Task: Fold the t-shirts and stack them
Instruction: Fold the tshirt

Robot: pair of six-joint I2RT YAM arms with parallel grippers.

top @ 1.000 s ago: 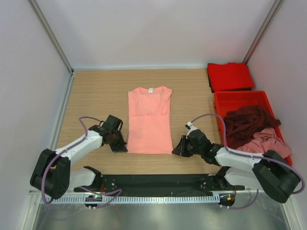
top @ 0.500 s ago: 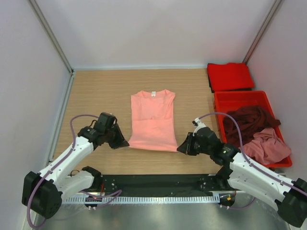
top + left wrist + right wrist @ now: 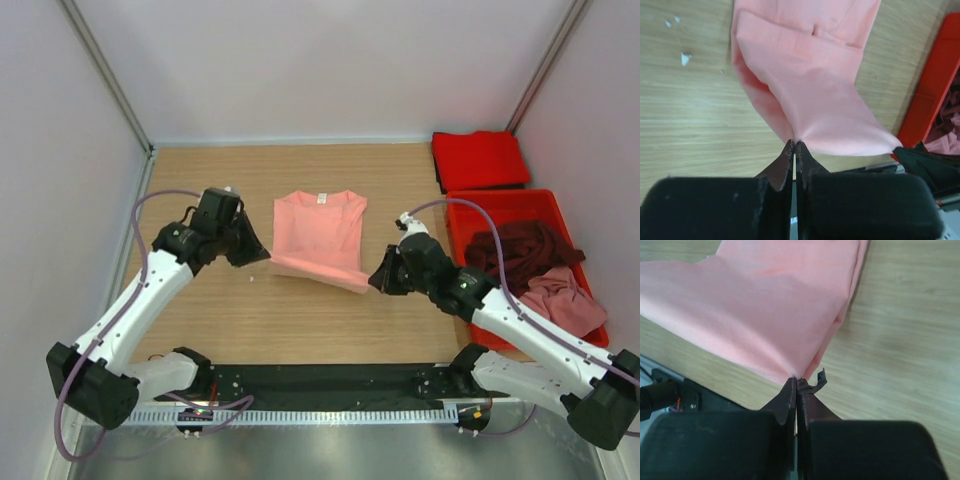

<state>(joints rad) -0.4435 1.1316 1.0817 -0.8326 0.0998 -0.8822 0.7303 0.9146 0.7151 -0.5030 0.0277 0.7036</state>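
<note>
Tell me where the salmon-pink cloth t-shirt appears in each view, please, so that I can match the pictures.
Top external: the salmon-pink cloth t-shirt lies at the centre, between both arms.
Left wrist: it fills the upper middle, one corner pinched in the left claw.
Right wrist: it covers the upper left, one corner pinched in the right claw.
Shared landmark: the light wooden table under the shirt shows in all three.

Salmon-pink t-shirt (image 3: 318,232): collar far, near hem lifted off worktop (image 3: 200,190), both corners pinched in my fingers (image 3: 782,167). Bright red t-shirt (image 3: 480,158): folded, far right. Dark maroon t-shirt (image 3: 512,252) and dusty pink t-shirt (image 3: 565,300): crumpled in bin (image 3: 500,196).
</note>
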